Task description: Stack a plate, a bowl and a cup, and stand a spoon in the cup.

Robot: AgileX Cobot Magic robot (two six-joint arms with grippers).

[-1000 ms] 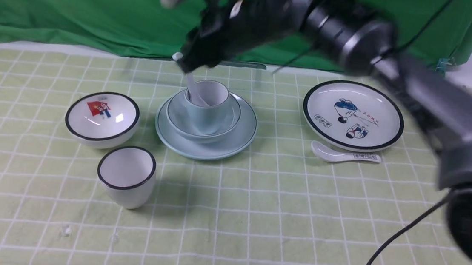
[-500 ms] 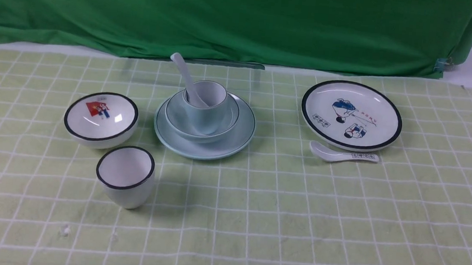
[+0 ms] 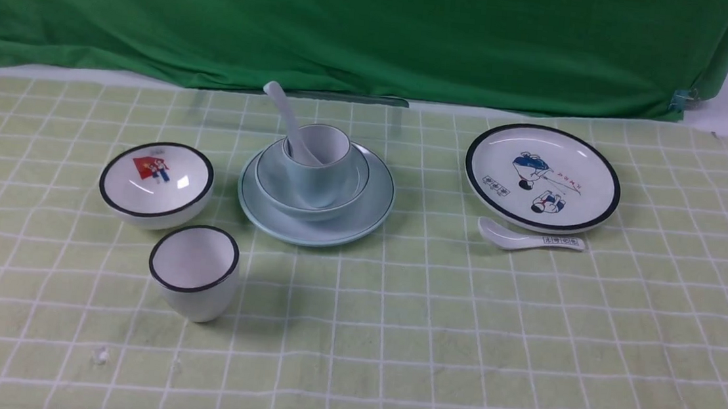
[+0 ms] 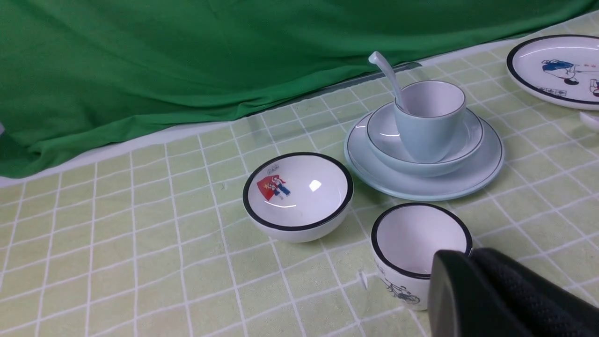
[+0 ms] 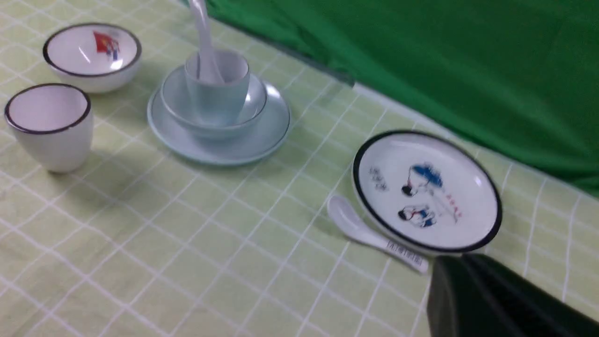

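Note:
The pale blue plate lies at the table's middle back. The pale blue bowl sits on it, and the pale blue cup stands in the bowl. The plain spoon leans in the cup, handle up and to the left. The stack also shows in the left wrist view and the right wrist view. My left gripper is shut and empty, low at the left edge, near the white cup. My right gripper is shut and empty, at the right edge, near the picture plate.
A white black-rimmed bowl and a white black-rimmed cup stand left of the stack. A white picture plate and a marked white spoon lie to the right. A green cloth hangs behind.
One second ago my right arm reached over the stack with its gripper at the spoon's handle. It has drawn back to the right edge. The spoon stays standing in the cup.

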